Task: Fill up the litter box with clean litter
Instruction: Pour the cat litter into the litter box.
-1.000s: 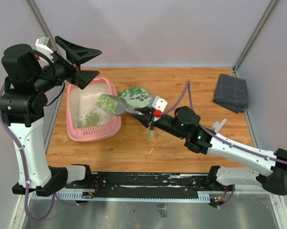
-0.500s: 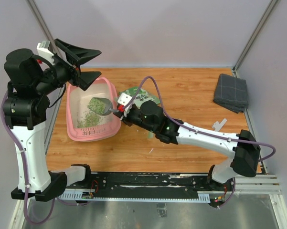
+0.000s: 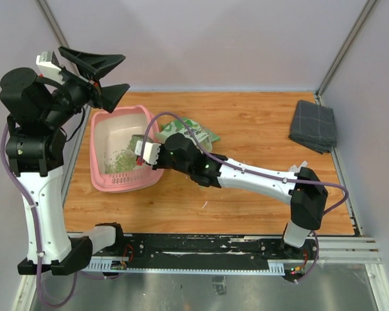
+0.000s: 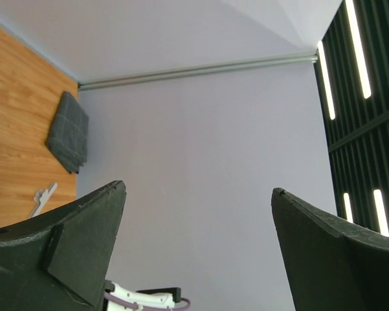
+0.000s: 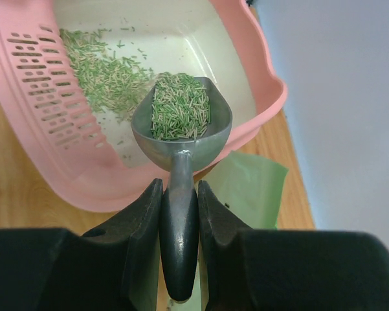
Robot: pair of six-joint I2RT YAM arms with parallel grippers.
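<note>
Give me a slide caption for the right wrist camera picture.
The right jaws hold a metal scoop heaped with green litter above the pink litter box.

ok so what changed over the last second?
The right gripper, shut on the scoop, swung left from beside the green bag to over the litter box. The scoop still carries its clean litter; none looks poured yet. The left gripper drifted slightly up and stayed open and empty. The box and the grey cloth stayed put.
</note>
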